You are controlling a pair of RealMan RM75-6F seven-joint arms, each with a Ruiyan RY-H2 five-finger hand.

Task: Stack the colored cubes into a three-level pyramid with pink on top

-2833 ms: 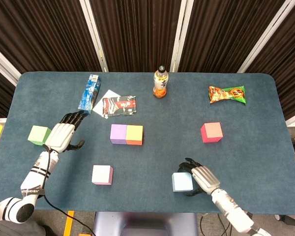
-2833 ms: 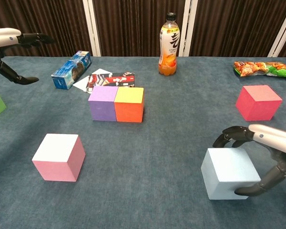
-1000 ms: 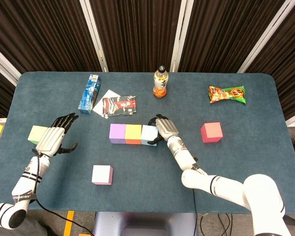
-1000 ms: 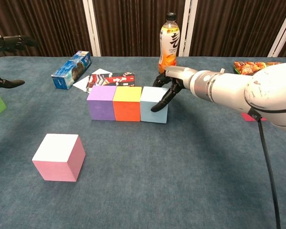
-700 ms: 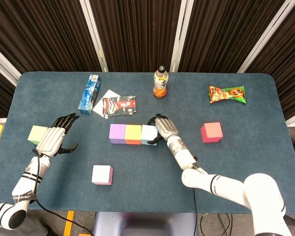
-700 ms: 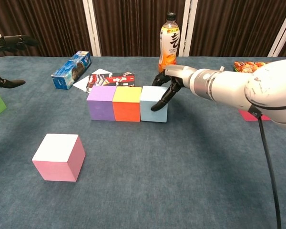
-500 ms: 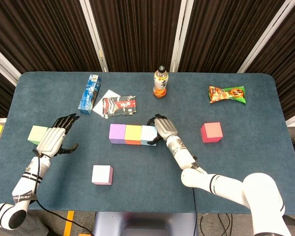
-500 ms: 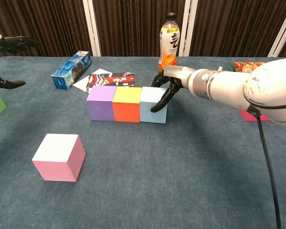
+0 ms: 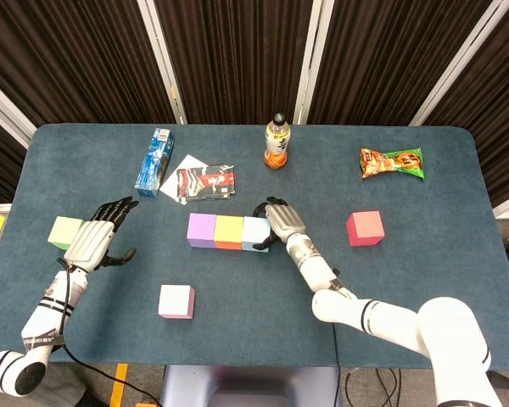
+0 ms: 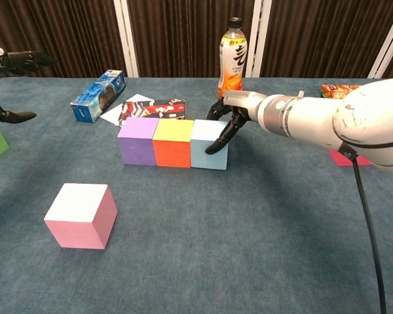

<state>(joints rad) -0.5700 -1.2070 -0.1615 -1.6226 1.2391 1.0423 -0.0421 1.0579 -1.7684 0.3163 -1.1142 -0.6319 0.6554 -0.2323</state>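
Nearest the robot sits the pink cube [image 9: 176,301], alone and well apart from the row; it goes on last. Beyond it the base level stands in a line: purple cube [image 9: 202,230], yellow-topped orange cube [image 9: 229,231] and light blue cube [image 9: 255,233], each touching the next. The right hand [image 9: 279,224] is wrapped over the light blue cube, its thumb [image 10: 221,139] down the near face and fingers behind. To finish this step well, it likely needs to press the cube flush, then spread its fingers and lift straight up, so the row does not skew. The red cube [image 9: 365,228] lies well to the right, the green cube [image 9: 66,231] far left, just beside the left hand [image 9: 95,237], which hovers with fingers spread and holds nothing.

The counter [image 9: 263,322] wears dark blue felt-like cloth that should keep cubes from sliding. Farther back lie a blue box [image 9: 155,161], a packet on white paper [image 9: 205,182], an orange drink bottle [image 9: 276,142] and a snack bag [image 9: 392,163]. Behind hang dark curtains [image 9: 237,51].
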